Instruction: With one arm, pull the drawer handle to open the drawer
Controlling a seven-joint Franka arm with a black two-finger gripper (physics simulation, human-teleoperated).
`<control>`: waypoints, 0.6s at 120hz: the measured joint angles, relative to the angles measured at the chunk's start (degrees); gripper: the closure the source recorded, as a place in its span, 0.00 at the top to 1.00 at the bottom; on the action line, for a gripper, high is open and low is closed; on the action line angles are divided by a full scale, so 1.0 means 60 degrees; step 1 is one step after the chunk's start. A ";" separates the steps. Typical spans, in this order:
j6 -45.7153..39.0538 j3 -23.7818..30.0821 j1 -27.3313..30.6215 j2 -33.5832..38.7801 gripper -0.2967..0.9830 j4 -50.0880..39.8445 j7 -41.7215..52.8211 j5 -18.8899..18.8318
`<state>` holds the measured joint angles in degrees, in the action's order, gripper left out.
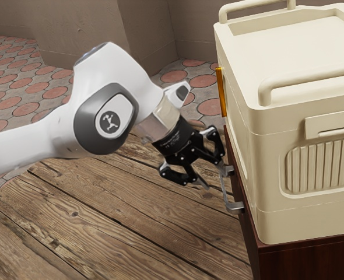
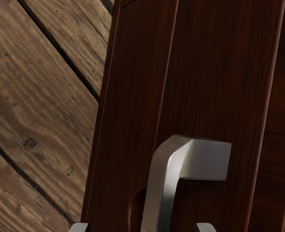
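Note:
The black gripper (image 1: pixel 214 177) stands open beside the silver drawer handle (image 1: pixel 224 195), one finger close to the handle's upper part. In the wrist view the handle (image 2: pixel 163 181) runs down to the lower edge, between the two tips of the open gripper (image 2: pixel 142 227), with a visible gap on each side. The handle's bracket meets the dark reddish-brown drawer front (image 2: pixel 215 87). I cannot tell whether the drawer is fully shut.
A large cream cooler-like box (image 1: pixel 300 140) with rail handles sits on the dark cabinet (image 1: pixel 300 259). An orange strip (image 1: pixel 221 92) is on the box's side. Wooden planks (image 1: pixel 113 216) lie below the arm, and pink-and-grey tiles (image 1: pixel 14 79) are farther back.

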<state>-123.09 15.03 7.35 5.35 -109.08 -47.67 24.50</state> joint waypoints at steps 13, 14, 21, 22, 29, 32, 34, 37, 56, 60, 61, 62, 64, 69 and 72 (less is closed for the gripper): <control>-0.0086 0.0000 -0.0094 0.0055 0.40 -0.0168 0.0113 0.0027; -0.0091 0.0000 -0.0102 0.0059 0.40 -0.0184 0.0121 0.0029; -0.0121 0.0002 -0.0144 0.0079 0.40 -0.0288 0.0174 0.0039; -0.0125 0.0004 -0.0148 0.0080 0.40 -0.0300 0.0181 0.0041; -0.0146 0.0009 -0.0209 0.0093 0.39 -0.0366 0.0228 0.0052; -0.0154 0.0013 -0.0234 0.0098 0.39 -0.0403 0.0247 0.0072; -0.0158 0.0017 -0.0246 0.0102 0.39 -0.0421 0.0259 0.0083; -0.0164 0.0035 -0.0251 0.0107 0.38 -0.0446 0.0277 0.0099; -0.0213 0.0071 -0.0268 0.0240 0.35 -0.0569 0.0374 0.0161; -0.0215 0.0072 -0.0263 0.0292 0.34 -0.0580 0.0393 0.0162; -0.0215 0.0072 -0.0262 0.0306 0.34 -0.0587 0.0398 0.0162; -0.0216 0.0072 -0.0260 0.0327 0.34 -0.0600 0.0403 0.0162; -0.0217 0.0073 -0.0257 0.0362 0.34 -0.0624 0.0413 0.0162; -0.0218 0.0074 -0.0252 0.0427 0.33 -0.0681 0.0436 0.0159; -0.0218 0.0076 -0.0249 0.0442 0.33 -0.0716 0.0448 0.0156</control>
<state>-124.40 15.49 5.85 8.00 -113.38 -44.98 25.44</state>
